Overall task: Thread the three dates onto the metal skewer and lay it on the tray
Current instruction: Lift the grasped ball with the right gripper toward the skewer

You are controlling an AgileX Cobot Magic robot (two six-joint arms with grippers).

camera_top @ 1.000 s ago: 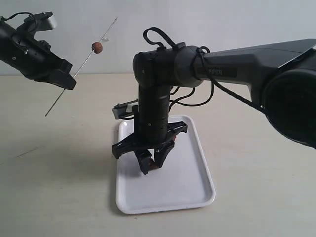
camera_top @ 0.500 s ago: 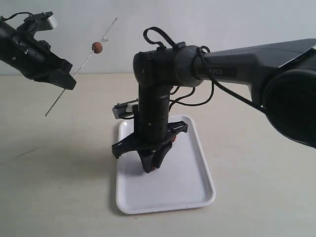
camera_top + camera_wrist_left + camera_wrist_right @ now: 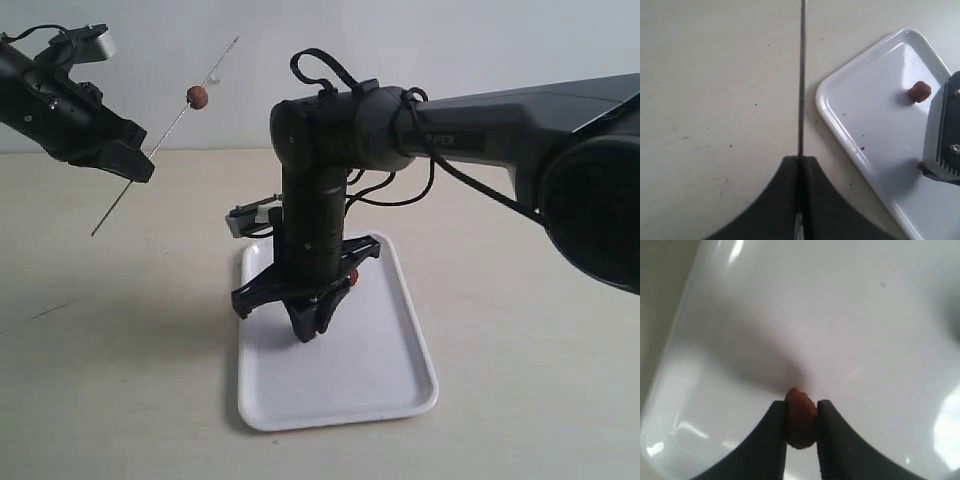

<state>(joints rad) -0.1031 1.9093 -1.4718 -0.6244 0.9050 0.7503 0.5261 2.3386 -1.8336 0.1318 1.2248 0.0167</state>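
My left gripper (image 3: 137,165) (image 3: 801,159) is shut on the metal skewer (image 3: 170,130) (image 3: 801,75) and holds it slanted in the air at the far left. One date (image 3: 198,96) is threaded high on the rod. The white tray (image 3: 400,385) (image 3: 875,120) lies in the middle of the table. Just above it, my right gripper (image 3: 306,330) (image 3: 801,412) points straight down. Its fingers are shut on a second date (image 3: 800,417). A third date (image 3: 919,92) lies loose on the tray.
The beige tabletop (image 3: 120,380) surrounds the tray. The thick black right arm (image 3: 480,130) reaches in from the right above the tray, with loose cables near its wrist. A pale wall stands behind.
The right gripper's fingers have come together on a date and risen slightly off the tray floor. The left gripper and skewer have stayed put.
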